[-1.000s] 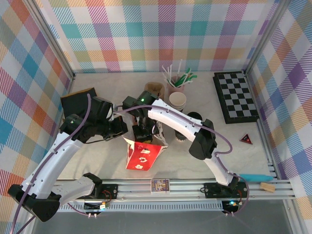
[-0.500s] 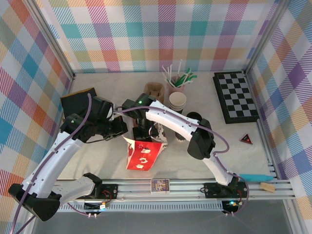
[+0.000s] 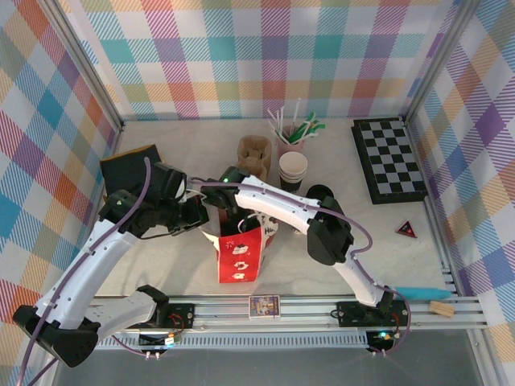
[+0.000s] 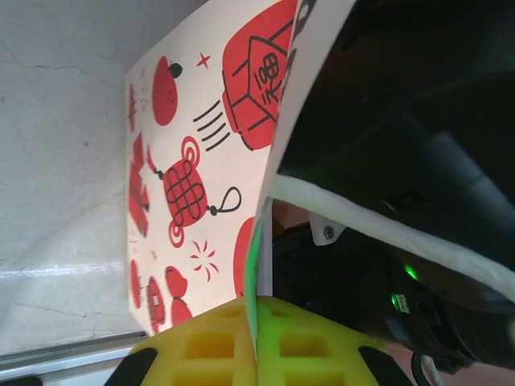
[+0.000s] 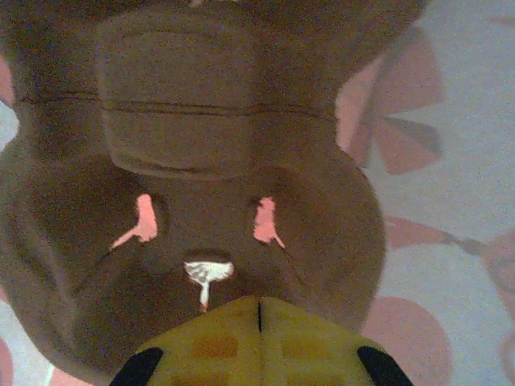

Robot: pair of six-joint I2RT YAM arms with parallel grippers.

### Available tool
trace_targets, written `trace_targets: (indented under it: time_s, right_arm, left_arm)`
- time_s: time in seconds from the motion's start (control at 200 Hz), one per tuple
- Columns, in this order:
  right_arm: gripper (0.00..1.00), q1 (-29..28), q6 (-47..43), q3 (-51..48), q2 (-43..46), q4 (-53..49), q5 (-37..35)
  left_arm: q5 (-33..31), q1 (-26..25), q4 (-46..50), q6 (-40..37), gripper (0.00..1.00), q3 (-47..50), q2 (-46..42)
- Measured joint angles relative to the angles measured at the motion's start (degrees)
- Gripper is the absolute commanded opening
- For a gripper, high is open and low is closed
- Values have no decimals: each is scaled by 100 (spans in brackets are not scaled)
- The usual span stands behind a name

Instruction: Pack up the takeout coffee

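Mid-desk [image 3: 181,165], the red bag [image 3: 240,259] has been straightened upright, rim clamped by the left tool [image 4: 256,354], right tool [image 5: 258,310] clenched inside it; packing judged underway.

The right gripper [image 5: 259,310] was down inside the red paper bag [image 3: 240,257], its walls close on every side. A brown moulded shape [image 5: 201,161] was held by its edge in the gripper's closed fingertips. Just to its left, the left gripper [image 4: 256,314] pinched the bag's rim. Beyond the bag stood a cardboard cup carrier [image 3: 253,151] and a stack of cups [image 3: 293,167]. Bare table [image 3: 173,265] lay open behind the left gripper.
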State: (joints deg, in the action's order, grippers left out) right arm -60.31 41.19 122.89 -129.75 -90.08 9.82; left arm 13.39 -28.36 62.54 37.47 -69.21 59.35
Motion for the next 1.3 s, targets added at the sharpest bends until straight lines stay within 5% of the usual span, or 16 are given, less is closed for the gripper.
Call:
trace_targets:
  time_s: [0.605,1.3]
  right_arm:
    - [0,-85,81,791,-201,-236,-269]
    - [9,343,-162,1786,1016,-214,-125]
  left_arm:
    - [-140,7,138,-186,0,50,-173]
    - [-149,7,382,-452,0,-24,57]
